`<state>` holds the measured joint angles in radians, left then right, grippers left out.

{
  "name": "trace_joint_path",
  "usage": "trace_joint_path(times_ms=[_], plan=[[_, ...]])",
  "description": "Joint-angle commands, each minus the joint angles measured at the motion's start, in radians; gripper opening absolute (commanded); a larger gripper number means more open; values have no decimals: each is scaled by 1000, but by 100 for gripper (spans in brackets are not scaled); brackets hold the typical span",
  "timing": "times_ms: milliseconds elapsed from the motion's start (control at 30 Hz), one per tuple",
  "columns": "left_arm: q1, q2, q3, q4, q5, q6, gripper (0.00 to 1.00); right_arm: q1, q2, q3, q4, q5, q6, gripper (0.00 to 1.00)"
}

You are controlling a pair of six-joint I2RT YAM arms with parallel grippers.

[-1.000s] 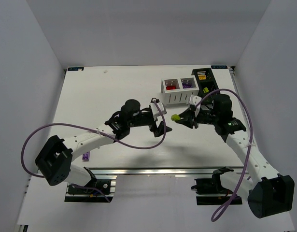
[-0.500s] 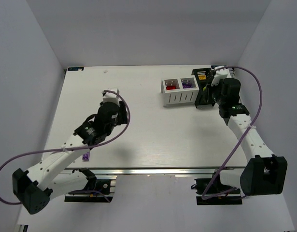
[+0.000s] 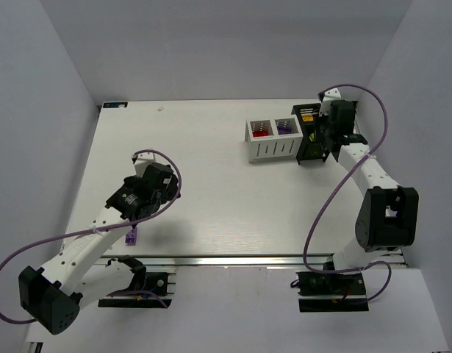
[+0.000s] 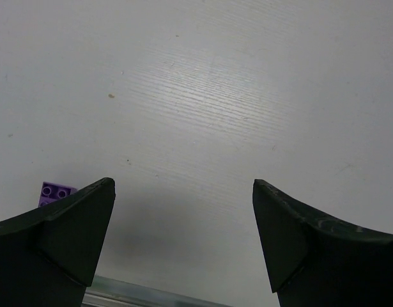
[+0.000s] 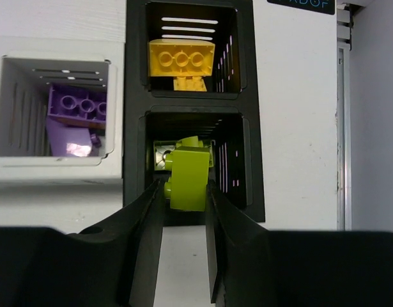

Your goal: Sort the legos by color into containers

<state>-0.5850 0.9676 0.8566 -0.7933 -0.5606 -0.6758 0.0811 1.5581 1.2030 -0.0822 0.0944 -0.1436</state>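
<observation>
My right gripper (image 5: pixel 185 192) is shut on a lime green brick (image 5: pixel 187 177) and holds it over the near compartment of the black bin (image 5: pixel 135 128), where more lime green shows. The far compartment holds yellow bricks (image 5: pixel 181 59). The white box (image 5: pixel 11 174) beside it holds purple bricks (image 5: pixel 71 112); in the top view its left cell holds red (image 3: pixel 260 132). My left gripper (image 4: pixel 183 217) is open and empty above the bare table near the front edge, with a purple brick (image 4: pixel 54 192) just left of its left finger. That brick shows in the top view (image 3: pixel 130 237).
The table's front edge with a metal rail (image 3: pixel 233 259) runs just below the left gripper. The right table edge (image 5: pixel 340 128) lies close beside the black bin. White walls enclose the table on three sides.
My right arm has carried the lime green brick from mid-table to above the black bin. My left arm has swung back left and toward the front edge, near the purple brick.
</observation>
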Motion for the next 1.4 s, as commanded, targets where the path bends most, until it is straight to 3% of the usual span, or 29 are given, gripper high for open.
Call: trace_joint_path(times_ms=[0,67,167,200,400,533,600,700,733,833,867,967,1067,1367], plan=[[19,0,-2,-34,18,-48,98,-17,49,92,6,8,-19,0],[28,-3,5,-37,31,-48,98,-26,68,115,-2,-13,-17,0],[51,6,16,-52,44,-59,98,-35,95,133,-24,-41,-19,20],[51,13,24,-73,45,-68,98,-40,108,147,-28,-50,-19,33],[70,31,51,-139,60,-125,98,-55,103,156,-39,-84,-11,57],[80,34,71,-182,54,-180,98,-67,71,147,-50,-148,-5,60],[89,40,71,-210,41,-186,98,-66,10,136,-73,-189,1,55],[100,51,67,-259,33,-234,98,-69,-128,132,-191,-480,-31,49],[109,48,61,-267,40,-257,98,-102,-182,113,-201,-730,-59,47],[134,48,36,-316,42,-324,95,-106,-376,-55,-111,-1107,-51,44],[149,46,27,-326,45,-329,95,-104,-416,-147,-5,-1155,25,42],[184,68,35,-352,9,-317,94,-104,-500,-221,64,-1222,117,46],[221,130,51,-392,-10,-301,94,-106,-460,-200,-35,-1253,73,48],[393,181,12,-271,157,-128,98,-101,-429,-200,-39,-1273,75,48]])
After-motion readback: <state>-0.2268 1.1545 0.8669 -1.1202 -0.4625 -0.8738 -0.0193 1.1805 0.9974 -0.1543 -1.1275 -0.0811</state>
